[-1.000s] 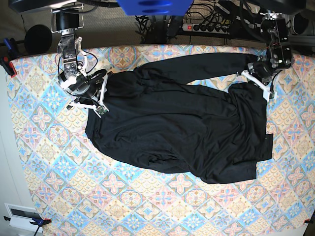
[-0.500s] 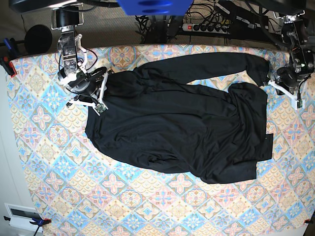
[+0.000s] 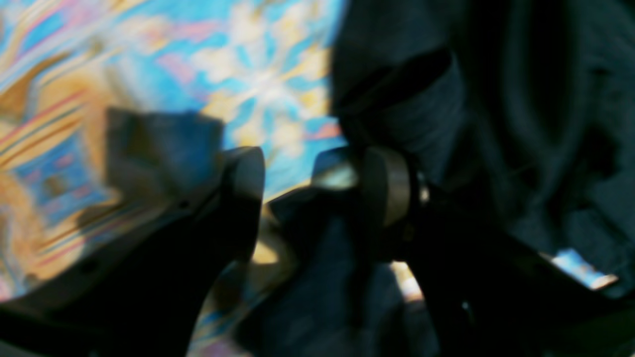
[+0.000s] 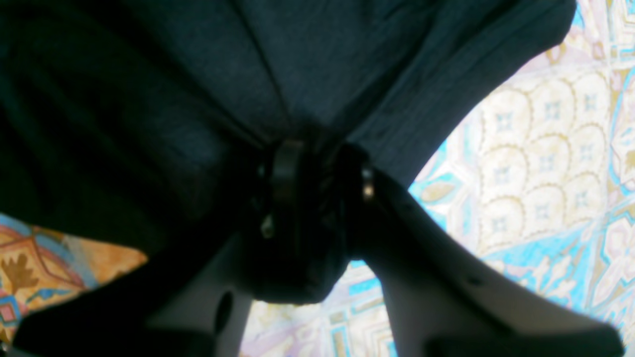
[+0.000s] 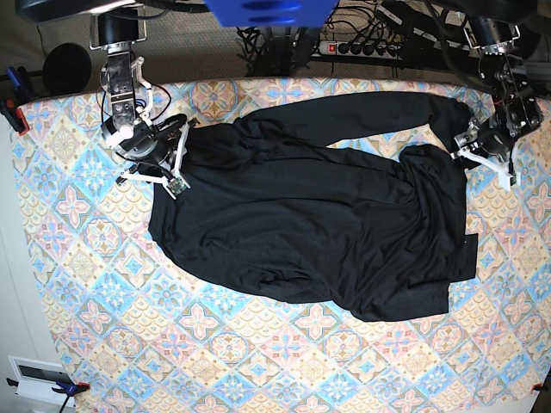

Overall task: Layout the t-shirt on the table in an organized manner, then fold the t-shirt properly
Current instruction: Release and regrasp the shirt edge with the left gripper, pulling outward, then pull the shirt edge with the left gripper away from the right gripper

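Leftward swings the left gripper (image 5: 484,159), fingers now released beside the sleeve. Right fingers (image 4: 283,171) clench the shirt (image 5: 310,215), which sprawls across the table (image 5: 77,284); limp cloth, best gripped at hems.

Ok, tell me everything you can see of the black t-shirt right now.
The plain black soft-fabric t-shirt lies spread but rumpled across the tile-patterned table cloth, with creases through its body and no print showing. One long sleeve stretches along the far edge toward the left hand, whose fingers stand apart beside the fabric without gripping it. At the opposite end, the right hand pinches a bunched fold of the cloth. The near hem is uneven and partly folded under.
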### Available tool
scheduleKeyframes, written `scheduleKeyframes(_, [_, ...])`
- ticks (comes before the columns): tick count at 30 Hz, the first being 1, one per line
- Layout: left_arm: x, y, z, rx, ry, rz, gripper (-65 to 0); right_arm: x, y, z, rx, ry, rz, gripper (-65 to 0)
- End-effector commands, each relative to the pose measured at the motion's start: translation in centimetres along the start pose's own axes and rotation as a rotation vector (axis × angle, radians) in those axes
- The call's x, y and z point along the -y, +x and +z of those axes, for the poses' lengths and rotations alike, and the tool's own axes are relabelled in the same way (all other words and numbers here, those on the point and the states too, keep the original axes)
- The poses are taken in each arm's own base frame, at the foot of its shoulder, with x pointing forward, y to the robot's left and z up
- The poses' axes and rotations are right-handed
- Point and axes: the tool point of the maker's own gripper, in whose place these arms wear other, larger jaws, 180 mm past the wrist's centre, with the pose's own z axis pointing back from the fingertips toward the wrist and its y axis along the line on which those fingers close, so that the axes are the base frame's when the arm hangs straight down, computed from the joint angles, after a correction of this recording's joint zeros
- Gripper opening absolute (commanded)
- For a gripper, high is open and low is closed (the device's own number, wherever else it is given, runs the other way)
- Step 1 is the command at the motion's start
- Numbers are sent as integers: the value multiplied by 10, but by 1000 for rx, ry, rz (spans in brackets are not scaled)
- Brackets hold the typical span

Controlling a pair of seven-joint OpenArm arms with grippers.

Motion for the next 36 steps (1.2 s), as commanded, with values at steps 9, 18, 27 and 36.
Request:
scheduleKeyframes(9, [13, 14, 6, 44, -76, 34, -332, 8, 5, 4, 13, -19, 13, -513])
scheduleKeyframes(18, [19, 28, -7, 52, -93, 78, -332, 10, 8, 4, 18, -22, 15, -513])
scheduleKeyframes(27, [28, 15, -23, -9, -112, 92, -333, 10, 8, 4, 19, -23, 15, -512])
scheduleKeyframes(36, [24, 2, -21, -61, -110, 88, -352, 9, 6, 2, 11, -19, 12, -512])
